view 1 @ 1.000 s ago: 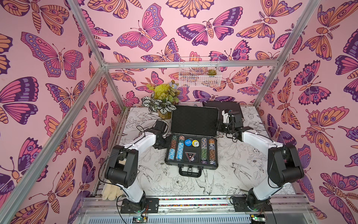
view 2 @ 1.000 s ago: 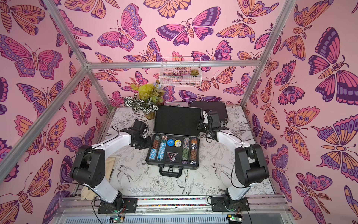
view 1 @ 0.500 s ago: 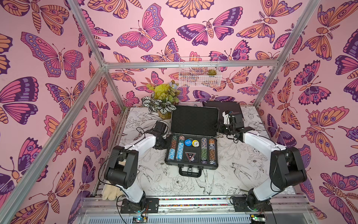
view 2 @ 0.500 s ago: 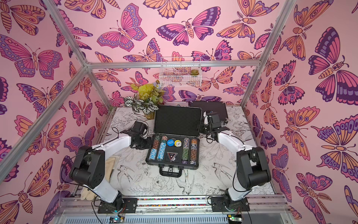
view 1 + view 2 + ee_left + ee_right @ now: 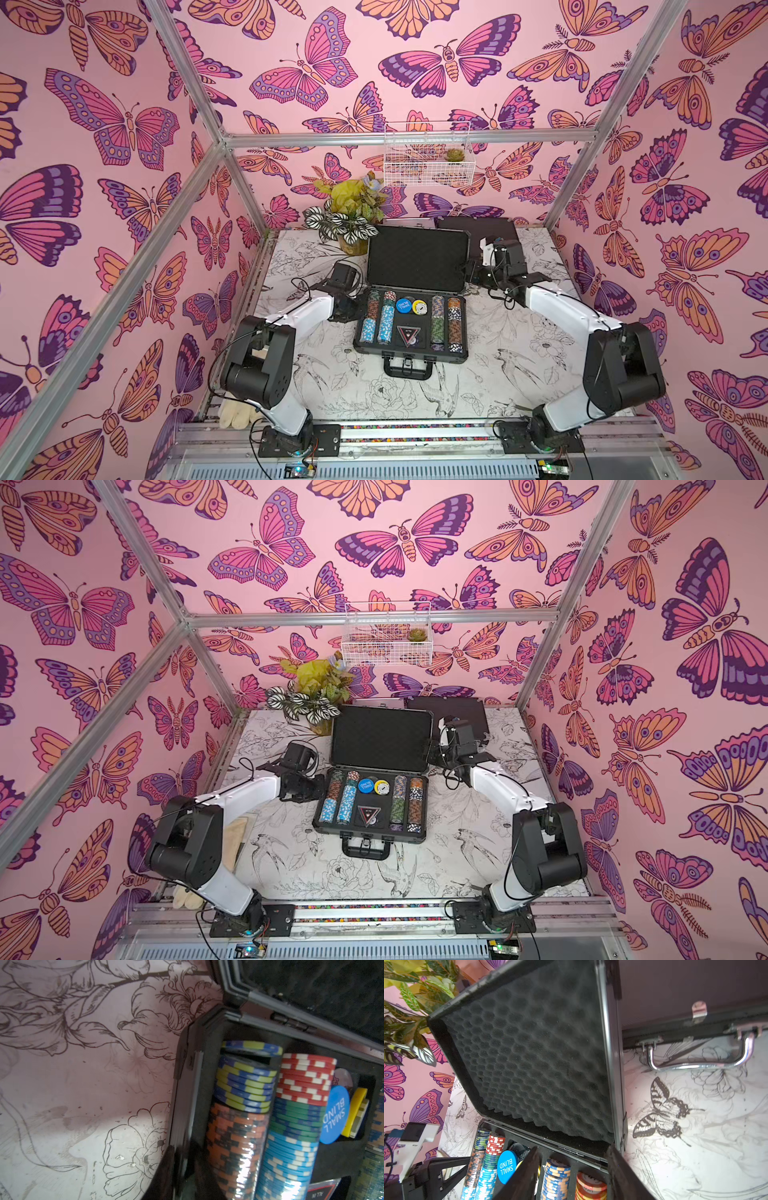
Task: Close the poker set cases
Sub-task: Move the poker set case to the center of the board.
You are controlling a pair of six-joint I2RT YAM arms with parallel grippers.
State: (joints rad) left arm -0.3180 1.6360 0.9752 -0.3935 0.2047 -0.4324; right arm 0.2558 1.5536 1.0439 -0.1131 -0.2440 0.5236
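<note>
While both top views give me the whole layout, only the wrist cameras get close enough to read the fingers. From above, the open case [image 5: 440, 357] lies between my two grippers. The left gripper [image 5: 352, 308] is pressed up beside one end wall, and the right gripper [image 5: 473, 272] is just beside the edge of the raised lid [image 5: 417, 262].

The right wrist view adds what the overhead cannot. The lid, lined with black egg-crate foam and edged in silver trim, stands tilted straight ahead of the fingers [image 5: 525, 1174]. They are spread well apart, with nothing held between them. Beyond that gripper, to the outer side of the lid, the closed case [image 5: 695, 1028] lies flat with its chrome handle [image 5: 697, 1064] towards me.

The left wrist view shows the open case's corner, a hinge and the chips [image 5: 245, 1084] in rows: blue-yellow, red-white, orange-black and pale blue. They sit beside a blue SMALL BLIND disc [image 5: 334, 1114].

One dark finger [image 5: 164, 1169] shows blurred just outside the case wall. Its partner I cannot make out, and from above the wrist covers both. That gripper is partly closed, but I cannot tell whether it is gripping the wall.
</note>
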